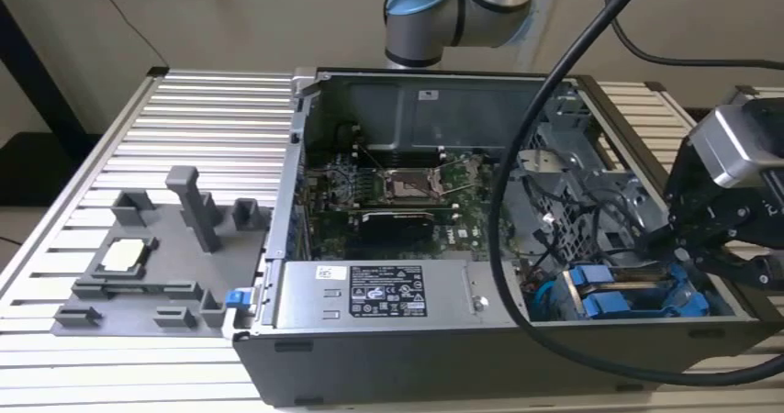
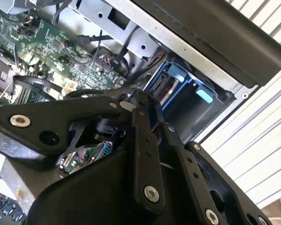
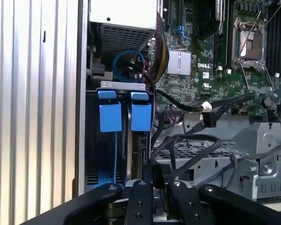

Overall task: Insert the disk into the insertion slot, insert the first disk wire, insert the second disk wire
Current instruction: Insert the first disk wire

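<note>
The disk [image 3: 136, 152] stands on edge in the insertion slot at the case's front corner. Its bright blue carrier tabs [image 3: 140, 115] face outward, beside a matching blue tab [image 3: 110, 116]. In the exterior view the blue carrier [image 1: 609, 301] sits low at the exterior view's right. My gripper [image 1: 725, 252] hovers just outside that bay. Its fingers look shut in both wrist views [image 2: 136, 96] [image 3: 158, 172], with a disk wire's black connector held between them. Two other wires lie loose near the motherboard edge, one with a white-tipped connector [image 3: 205, 107] and one with a black connector [image 3: 209, 120].
A silver labelled power-supply box [image 1: 380, 294] fills the case's front. The motherboard [image 1: 392, 188] lies behind it. A thick black cable [image 1: 520, 220] drapes across the open case. A grey fixture tray [image 1: 147, 257] rests on the slatted table [image 1: 196, 110] at the exterior view's left.
</note>
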You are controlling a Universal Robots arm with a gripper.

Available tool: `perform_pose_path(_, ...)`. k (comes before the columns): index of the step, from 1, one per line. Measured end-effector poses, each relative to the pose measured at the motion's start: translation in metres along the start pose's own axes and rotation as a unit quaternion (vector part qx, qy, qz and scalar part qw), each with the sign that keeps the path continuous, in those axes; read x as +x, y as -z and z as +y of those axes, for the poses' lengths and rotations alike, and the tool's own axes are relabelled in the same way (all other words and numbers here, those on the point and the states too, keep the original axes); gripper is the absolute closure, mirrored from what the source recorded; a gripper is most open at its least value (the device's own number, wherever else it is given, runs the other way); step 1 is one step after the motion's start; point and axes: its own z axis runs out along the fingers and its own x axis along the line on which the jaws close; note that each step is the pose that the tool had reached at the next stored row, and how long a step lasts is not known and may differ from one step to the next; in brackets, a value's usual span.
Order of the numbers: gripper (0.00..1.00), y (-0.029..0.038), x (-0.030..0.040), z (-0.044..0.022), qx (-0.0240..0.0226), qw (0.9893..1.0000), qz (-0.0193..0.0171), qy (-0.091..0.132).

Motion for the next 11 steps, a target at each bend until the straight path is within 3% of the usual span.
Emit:
perform_pose_path(4, 0.81, -0.0045, 0.0021, -0.0029, 0.0002, 1.0000, -0.0067, 0.000)
perform_pose_path(8, 0.81, -0.0080, 0.0040, -0.0055, 0.0005, 0.9999, -0.0102, -0.001)
perform_pose_path(11, 0.81, -0.0090, 0.0052, -0.0070, 0.0007, 0.9999, -0.0105, -0.002)
